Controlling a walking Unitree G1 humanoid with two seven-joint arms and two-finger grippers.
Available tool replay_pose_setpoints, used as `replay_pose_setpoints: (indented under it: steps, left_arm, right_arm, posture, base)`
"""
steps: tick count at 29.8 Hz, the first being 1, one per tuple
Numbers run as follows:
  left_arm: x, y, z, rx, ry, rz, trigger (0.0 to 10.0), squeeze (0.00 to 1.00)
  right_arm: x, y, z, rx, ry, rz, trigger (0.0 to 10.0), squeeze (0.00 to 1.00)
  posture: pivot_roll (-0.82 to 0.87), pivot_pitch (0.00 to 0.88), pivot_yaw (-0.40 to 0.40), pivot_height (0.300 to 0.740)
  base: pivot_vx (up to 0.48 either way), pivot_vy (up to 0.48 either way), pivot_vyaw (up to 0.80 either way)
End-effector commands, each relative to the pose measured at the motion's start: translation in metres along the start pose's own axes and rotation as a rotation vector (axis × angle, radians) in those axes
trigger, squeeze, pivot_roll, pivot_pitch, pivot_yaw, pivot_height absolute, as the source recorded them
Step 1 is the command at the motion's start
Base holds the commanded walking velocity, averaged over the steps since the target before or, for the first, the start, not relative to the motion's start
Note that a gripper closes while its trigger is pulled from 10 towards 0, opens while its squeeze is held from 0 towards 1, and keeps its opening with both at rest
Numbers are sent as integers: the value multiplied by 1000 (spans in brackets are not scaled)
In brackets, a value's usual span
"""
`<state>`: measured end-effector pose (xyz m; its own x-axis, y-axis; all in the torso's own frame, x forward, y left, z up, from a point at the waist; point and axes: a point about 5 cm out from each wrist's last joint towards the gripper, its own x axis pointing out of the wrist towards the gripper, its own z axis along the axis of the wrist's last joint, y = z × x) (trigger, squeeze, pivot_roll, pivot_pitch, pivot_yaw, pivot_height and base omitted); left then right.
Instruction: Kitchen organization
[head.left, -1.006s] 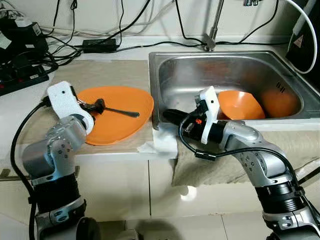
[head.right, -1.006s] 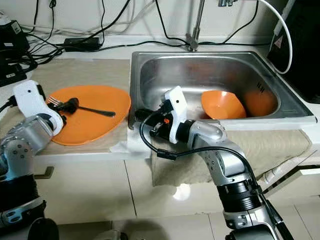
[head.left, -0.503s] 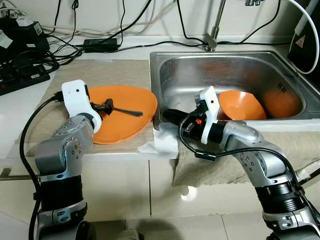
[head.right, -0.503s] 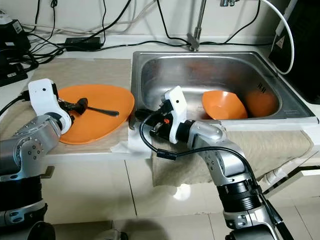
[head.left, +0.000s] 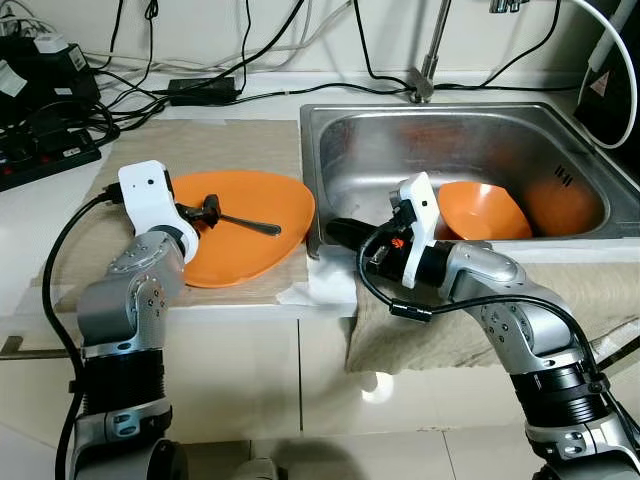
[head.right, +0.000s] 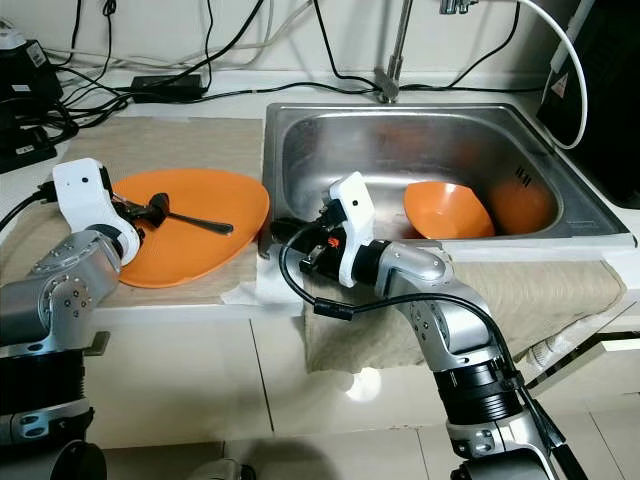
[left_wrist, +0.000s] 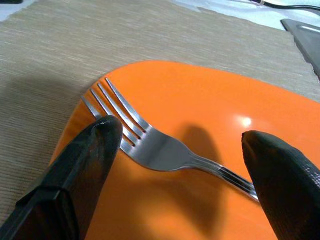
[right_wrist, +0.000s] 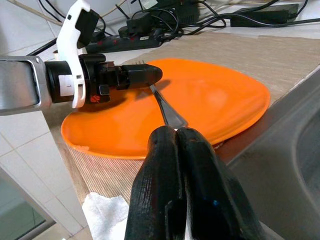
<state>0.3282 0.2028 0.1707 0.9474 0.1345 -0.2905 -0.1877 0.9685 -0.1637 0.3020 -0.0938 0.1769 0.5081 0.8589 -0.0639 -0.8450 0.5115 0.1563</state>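
1. Eye views: the left gripper (head.left: 203, 210) has drawn back slightly toward the plate (head.left: 270, 200) edge, so the fork (head.left: 245, 222) is not yet taken.
2. Left wrist view: fingers (left_wrist: 95, 150) stand wide apart, empty, the fork's neck between them.
3. Right wrist view: the right gripper (right_wrist: 177, 150) is closed, empty, near the sink (head.left: 330, 150) edge.

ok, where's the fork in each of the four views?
Left eye: fork on the orange plate, head at the left gripper.
Right eye: same spot, left of the sink.
Left wrist: centre, between the fingers.
Right wrist: handle above the right gripper.
Shared landmark: the orange plate.
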Motion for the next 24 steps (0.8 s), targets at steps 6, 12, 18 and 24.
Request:
replay_pose_setpoints:
  steps: [6,12,18,24]
  left_arm:
    - [4,-7,-4,14,19,-37,10000,0]
    - [4,-9,-6,28,26,-60,10000,1000]
    - [5,-12,-7,43,32,-98,10000,1000]
    - [6,-15,-6,56,22,-128,10000,1000]
  right_arm:
    - [1,-1,4,-20,7,-6,10000,0]
    - [1,-1,4,-19,7,-9,10000,0]
    - [1,-2,3,-17,7,-14,10000,0]
    - [1,-2,4,-16,5,-16,10000,0]
  posture:
    - [83,9,19,740]
    - [82,15,20,740]
    - [80,17,21,740]
    - [79,18,22,740]
  base:
    - [0,0,0]
    - [0,0,0]
    - [0,0,0]
    - [0,0,0]
